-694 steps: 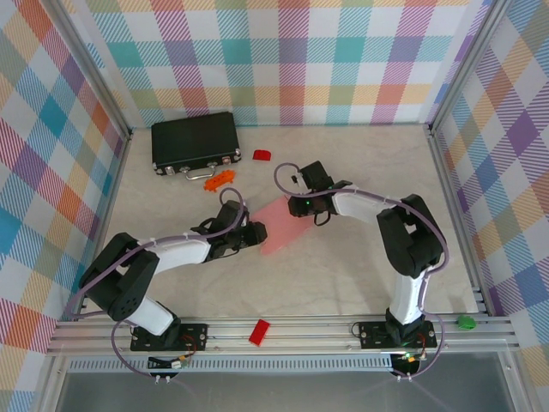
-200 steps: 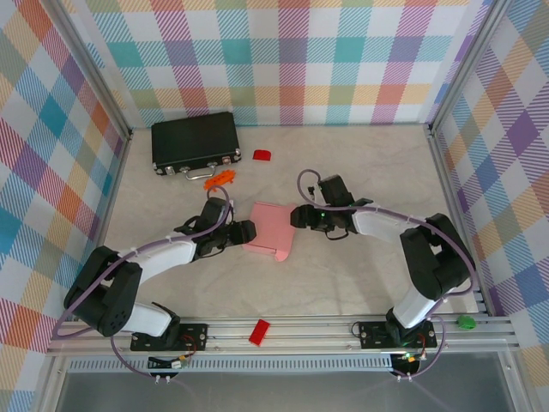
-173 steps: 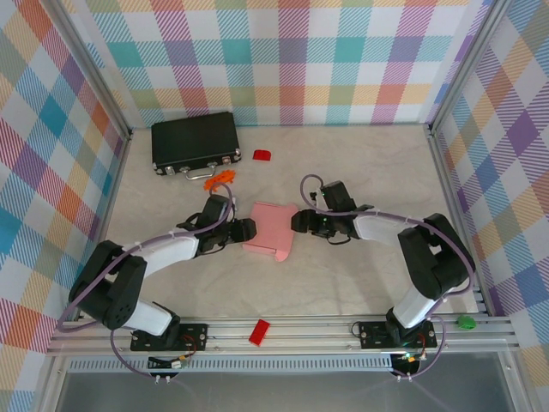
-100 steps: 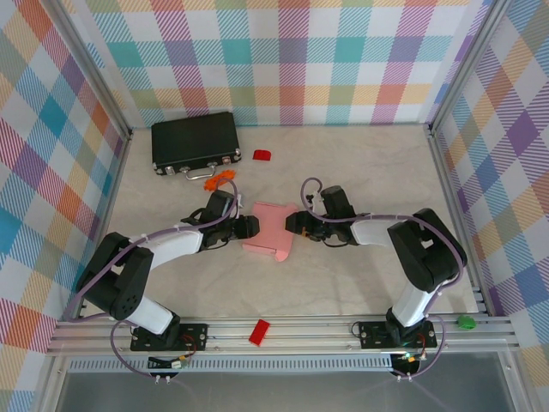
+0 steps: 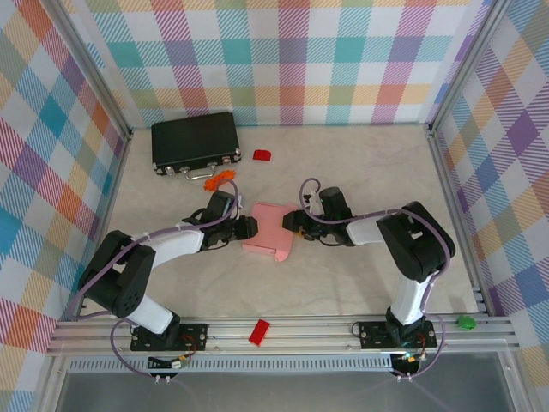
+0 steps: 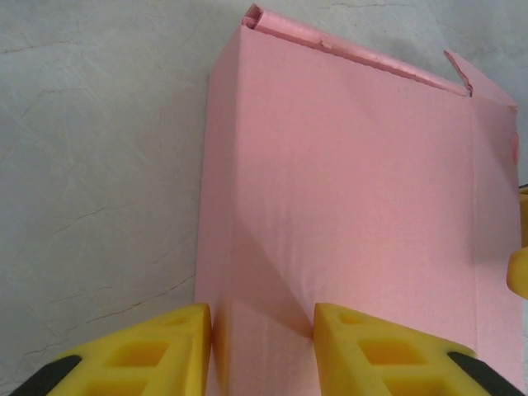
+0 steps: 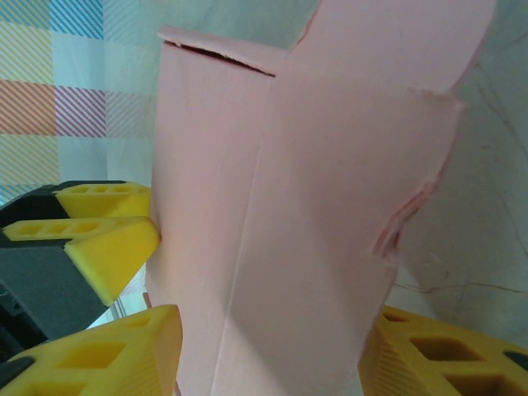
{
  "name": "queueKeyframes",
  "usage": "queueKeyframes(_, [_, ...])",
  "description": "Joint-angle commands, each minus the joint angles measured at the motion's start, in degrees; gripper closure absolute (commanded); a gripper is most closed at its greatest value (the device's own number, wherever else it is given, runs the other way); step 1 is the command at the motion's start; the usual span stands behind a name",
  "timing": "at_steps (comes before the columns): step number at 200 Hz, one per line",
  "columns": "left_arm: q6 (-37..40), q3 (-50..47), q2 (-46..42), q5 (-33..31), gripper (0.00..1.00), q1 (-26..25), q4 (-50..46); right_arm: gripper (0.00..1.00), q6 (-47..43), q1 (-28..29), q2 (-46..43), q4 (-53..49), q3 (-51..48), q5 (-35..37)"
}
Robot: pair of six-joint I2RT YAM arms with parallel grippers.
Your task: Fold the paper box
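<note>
Beyond the left gripper [image 5: 246,227] and off to its left, a black case [image 5: 194,142] is set near the far-left corner. An orange piece [image 5: 221,178] lies just beyond the gripper's wrist, with a red piece [image 5: 262,155] farther beyond. The left arm is stretched low over the table [image 5: 369,172], forearm almost level, fingers pointed right. Its yellow fingers [image 6: 165,351] are seen parted with the near edge of the paper box [image 5: 269,230] between them — whether the card is pinched cannot be told. The box lies flat directly between the two grippers, touched by both. The right gripper [image 5: 292,225] is still closing around the box's opposite end, a finger to each side. The right arm is folded — elbow raised at the right, forearm reaching left. Bare table is left open to the right of that gripper and toward the rail [image 5: 326,329], where a second red piece [image 5: 258,331] sits.
</note>
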Motion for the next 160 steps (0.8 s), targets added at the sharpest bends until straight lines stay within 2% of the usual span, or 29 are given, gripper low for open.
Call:
queueKeyframes(1, [-0.56,-0.47,1.13,0.21,0.65,0.57,0.94,0.45,1.11,0.63,1.2,4.01,-0.02,-2.97])
queueKeyframes(57, [-1.31,-0.92,1.85,0.28,0.72,0.61,1.65,0.53,1.97,1.29,2.45,5.99,0.49,-3.81])
queueKeyframes(118, [-2.61,-1.62,3.64,-0.99,0.72,0.57,2.79,0.53,4.84,1.38,4.93,13.92,-0.17,-5.89])
queueKeyframes(160, [-2.9,-1.01,5.62,-0.48,0.7,0.57,2.87,0.54,5.13,1.71,3.56,16.56,-0.8,-5.6])
